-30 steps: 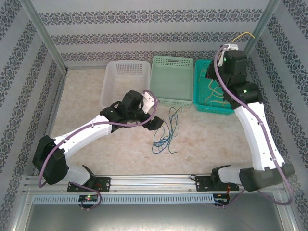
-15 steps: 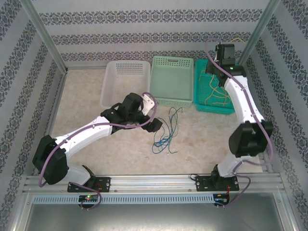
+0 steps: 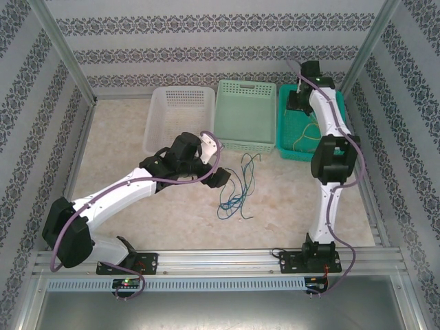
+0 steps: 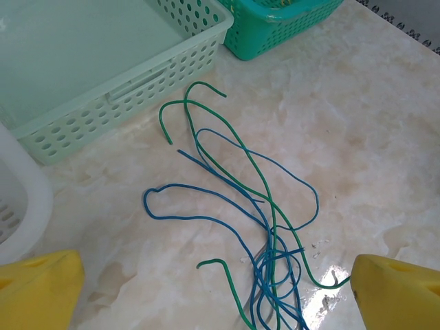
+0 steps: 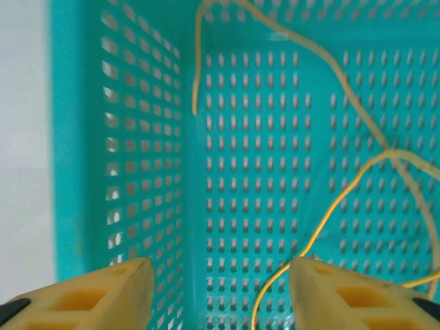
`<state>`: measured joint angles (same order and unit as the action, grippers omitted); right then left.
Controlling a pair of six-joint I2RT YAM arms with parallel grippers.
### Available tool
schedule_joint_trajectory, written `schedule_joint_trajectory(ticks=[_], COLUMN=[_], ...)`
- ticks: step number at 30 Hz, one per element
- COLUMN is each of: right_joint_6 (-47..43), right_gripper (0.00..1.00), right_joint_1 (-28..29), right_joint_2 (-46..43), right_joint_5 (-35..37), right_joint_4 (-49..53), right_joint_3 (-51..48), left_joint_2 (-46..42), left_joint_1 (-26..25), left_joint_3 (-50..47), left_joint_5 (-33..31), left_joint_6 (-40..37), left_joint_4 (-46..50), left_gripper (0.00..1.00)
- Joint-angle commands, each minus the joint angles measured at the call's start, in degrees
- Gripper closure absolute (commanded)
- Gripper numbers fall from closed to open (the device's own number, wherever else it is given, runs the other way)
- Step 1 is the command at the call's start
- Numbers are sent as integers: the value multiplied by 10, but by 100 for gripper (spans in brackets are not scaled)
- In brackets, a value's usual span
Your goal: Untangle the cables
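Observation:
A tangle of green and dark blue cables (image 3: 236, 189) lies on the marble table in front of the baskets; in the left wrist view the same cables (image 4: 269, 234) spread out between my yellow fingers. My left gripper (image 3: 218, 177) (image 4: 216, 295) hovers just left of the tangle, open and holding nothing. My right gripper (image 3: 298, 103) (image 5: 220, 289) is inside the teal basket (image 3: 302, 155), open. Yellow cables (image 3: 309, 134) (image 5: 357, 175) lie loose on the basket floor, one passing beside my right fingertip (image 5: 344, 292) without being clamped.
A white basket (image 3: 180, 117) and a pale green basket (image 3: 246, 113) stand side by side left of the teal one at the back. The pale green basket's wall (image 4: 130, 96) is close behind the tangle. Patterned walls and metal posts enclose the table.
The right arm has stretched forward and down into the teal basket, and its gripper has gone from shut on a yellow cable to open. The left arm has barely moved.

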<state>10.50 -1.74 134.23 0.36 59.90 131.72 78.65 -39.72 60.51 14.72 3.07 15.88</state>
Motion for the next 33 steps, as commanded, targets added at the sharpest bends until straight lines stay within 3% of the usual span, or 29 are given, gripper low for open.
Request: schedule_joint_trajectory(ticks=[1, 7, 15, 19, 23, 33], right_joint_6=[15, 0, 16, 21, -9, -27], right_gripper=[41, 38, 37, 38, 38, 48], right_joint_1=[-2, -2, -6, -9, -14, -48], right_joint_2=[-10, -50, -156, -194, -184, -106], right_joint_5=[13, 32, -11, 28, 96, 143], right_joint_4=[74, 67, 3, -25, -33, -73], right_joint_3=[35, 16, -44, -60, -83, -109], left_joint_2=[-8, 10, 14, 7, -6, -1], left_joint_1=[3, 3, 3, 3, 3, 3], left_joint_3=[-6, 1, 4, -3, -27, -22], left_joint_5=[-6, 10, 7, 8, 6, -11], left_joint_6=[-2, 4, 6, 16, 26, 23], left_joint_4=[7, -2, 0, -6, -24, -6], left_gripper=[0, 0, 0, 0, 0, 0])
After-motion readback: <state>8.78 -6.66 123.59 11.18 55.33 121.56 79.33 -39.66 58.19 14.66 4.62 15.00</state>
